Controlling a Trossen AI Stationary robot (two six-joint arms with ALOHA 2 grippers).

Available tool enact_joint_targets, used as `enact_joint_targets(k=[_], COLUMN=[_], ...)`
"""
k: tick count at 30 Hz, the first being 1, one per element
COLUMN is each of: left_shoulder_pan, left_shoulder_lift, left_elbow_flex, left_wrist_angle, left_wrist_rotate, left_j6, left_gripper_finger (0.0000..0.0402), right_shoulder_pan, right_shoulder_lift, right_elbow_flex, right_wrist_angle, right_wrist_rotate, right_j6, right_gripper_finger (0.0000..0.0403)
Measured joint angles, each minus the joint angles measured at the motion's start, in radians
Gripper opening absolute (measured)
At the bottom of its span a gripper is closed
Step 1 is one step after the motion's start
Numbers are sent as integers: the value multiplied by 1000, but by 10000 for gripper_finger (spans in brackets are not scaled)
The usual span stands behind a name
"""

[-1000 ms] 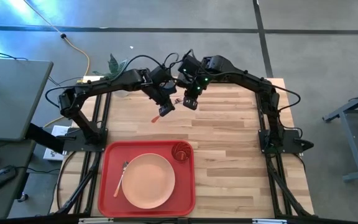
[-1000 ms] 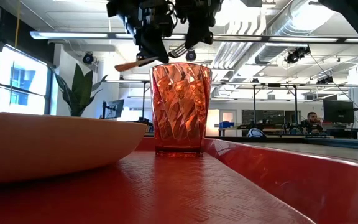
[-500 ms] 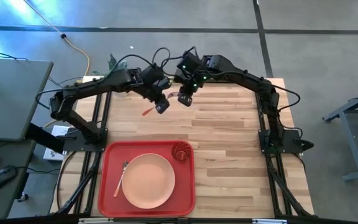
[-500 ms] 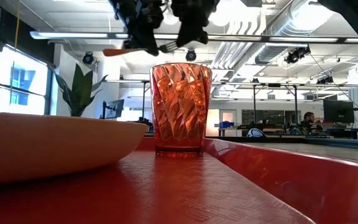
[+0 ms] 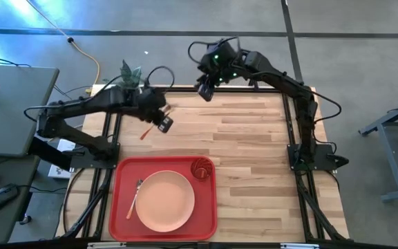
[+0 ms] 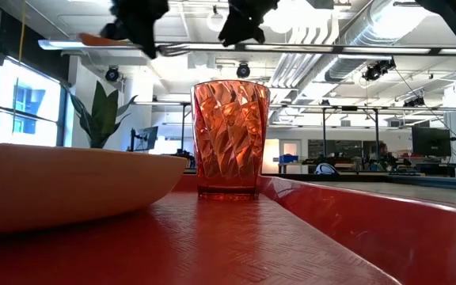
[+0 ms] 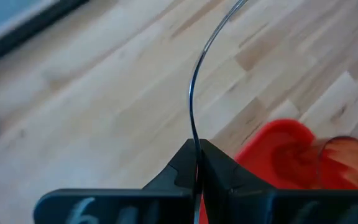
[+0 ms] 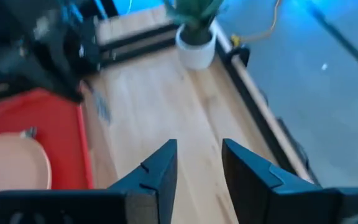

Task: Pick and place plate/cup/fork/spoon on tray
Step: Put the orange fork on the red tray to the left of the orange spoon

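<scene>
The red tray (image 5: pixel 119 207) lies at the table's near left. On it are the peach plate (image 5: pixel 164 200), the red-orange cup (image 5: pixel 201 168) at its far right corner, and the spoon (image 5: pixel 135 197) left of the plate. My left gripper (image 5: pixel 163 124) hovers above the wood just beyond the tray, shut on the fork (image 5: pixel 144 133). My right gripper (image 5: pixel 204 93) is open and empty, high over the table's far edge. In the low view the cup (image 6: pixel 229 138) and the plate (image 6: pixel 54 186) stand in front, with both grippers above them. My left gripper pinches the fork about its middle between its two shut fingers. The thin metal stem (image 7: pixel 193 112) sticks out on one side of the fingers and the orange handle (image 5: pixel 144 133) on the other. The fingers lie across the fork. The fork is lifted clear of the table.
A small white pot with a green plant (image 8: pixel 194 46) stands at the table's far left corner. Bare wood (image 5: pixel 254 173) stretches right of the tray. A desk (image 5: pixel 12 104) stands left of the table.
My left gripper has carried the fork up and toward the table's left edge, away from my right gripper; it stays shut on the fork. My right gripper has risen and drawn back toward the table's far edge.
</scene>
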Motion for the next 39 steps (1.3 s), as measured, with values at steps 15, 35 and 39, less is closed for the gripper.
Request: enact_joint_targets(k=[15, 35, 39], left_shoulder_pan=[-360, -554, -554], left_shoulder_lift=[-352, -436, -436], left_elbow_flex=[-501, -626, -626], left_wrist_angle=[29, 75, 111], left_wrist_rotate=[-42, -71, -74], left_j6=[-721, -984, -973], left_gripper_finger=[0, 1, 1], right_shoulder_pan=[-45, 146, 173], right_shoulder_lift=[-13, 18, 18], right_elbow_flex=[-29, -28, -28], right_wrist_angle=[70, 394, 463], right_wrist_rotate=[-45, -114, -118], right_j6=[43, 140, 169], right_gripper_finger=[119, 119, 119])
